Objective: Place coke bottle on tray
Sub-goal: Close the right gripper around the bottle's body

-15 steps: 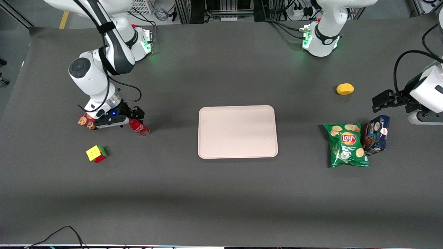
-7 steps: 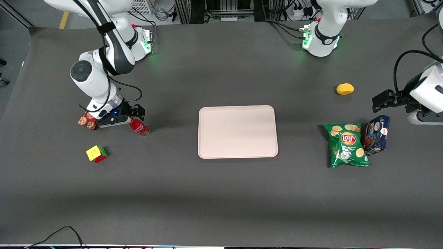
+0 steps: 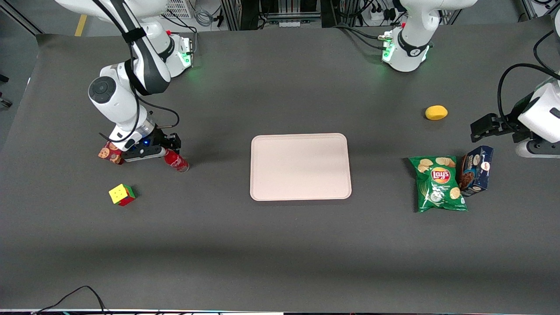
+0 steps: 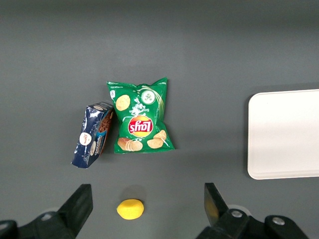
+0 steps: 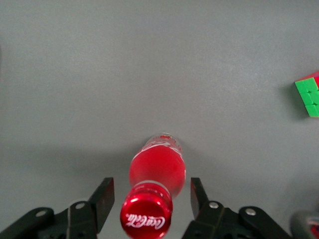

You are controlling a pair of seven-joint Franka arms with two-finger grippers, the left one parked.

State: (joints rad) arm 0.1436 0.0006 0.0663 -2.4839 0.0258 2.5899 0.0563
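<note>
The coke bottle (image 3: 176, 161) stands upright on the dark table, toward the working arm's end. In the right wrist view its red cap with white script (image 5: 146, 217) faces the camera. My gripper (image 3: 169, 151) is lowered over the bottle's top and is open. Its two black fingers (image 5: 104, 196) flank the neck with a gap on each side, so nothing is gripped. The gripper's midpoint (image 5: 150, 185) lies over the bottle's shoulder. The pale beige-pink tray (image 3: 300, 166) lies flat at the table's middle, well apart from the bottle, and its rim (image 4: 255, 134) shows in the left wrist view.
A red cookie box (image 3: 106, 153) lies partly hidden under my wrist, beside the bottle. A colour cube (image 3: 122, 194) sits nearer the front camera. Toward the parked arm's end lie a green chips bag (image 3: 439, 183), a blue box (image 3: 476, 170) and a yellow lemon (image 3: 436, 112).
My wrist has shifted slightly farther from the front camera above the bottle's top. The bottle and the other things have not moved.
</note>
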